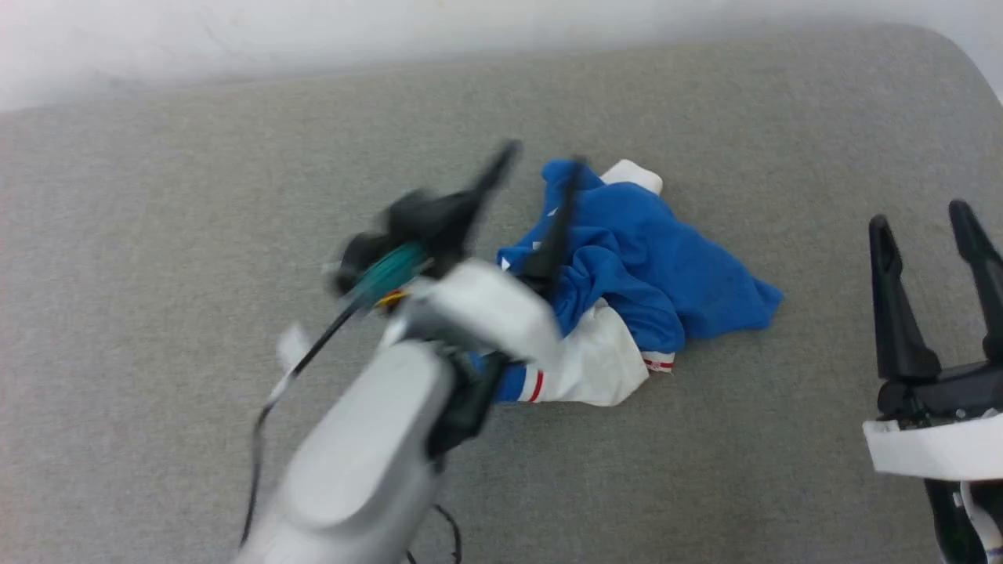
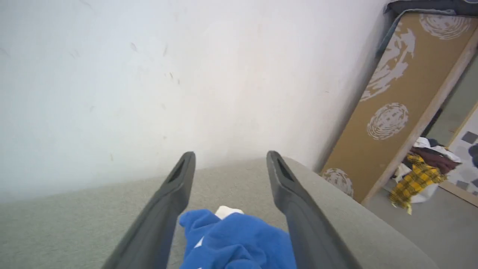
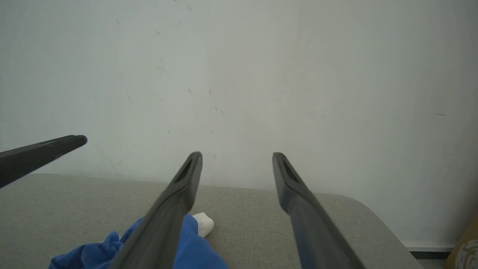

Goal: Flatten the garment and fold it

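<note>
The garment (image 1: 650,266), royal blue with white sleeves and thin red trim, lies crumpled in a heap near the middle of the grey surface. My left gripper (image 1: 544,157) hovers blurred over the heap's left part, fingers spread and nothing between them. In the left wrist view the blue cloth (image 2: 239,243) shows low between its open fingers (image 2: 171,201). My right gripper (image 1: 925,215) stands open at the right, apart from the heap. The right wrist view has the garment (image 3: 194,246) at lower left behind one of its fingers (image 3: 175,209).
The grey padded surface (image 1: 157,235) runs back to a white wall (image 1: 235,31) and rounds off at the right. Beyond that edge a tan patterned board (image 2: 396,101) leans on the wall, with a pile of clothes (image 2: 422,175) on the floor.
</note>
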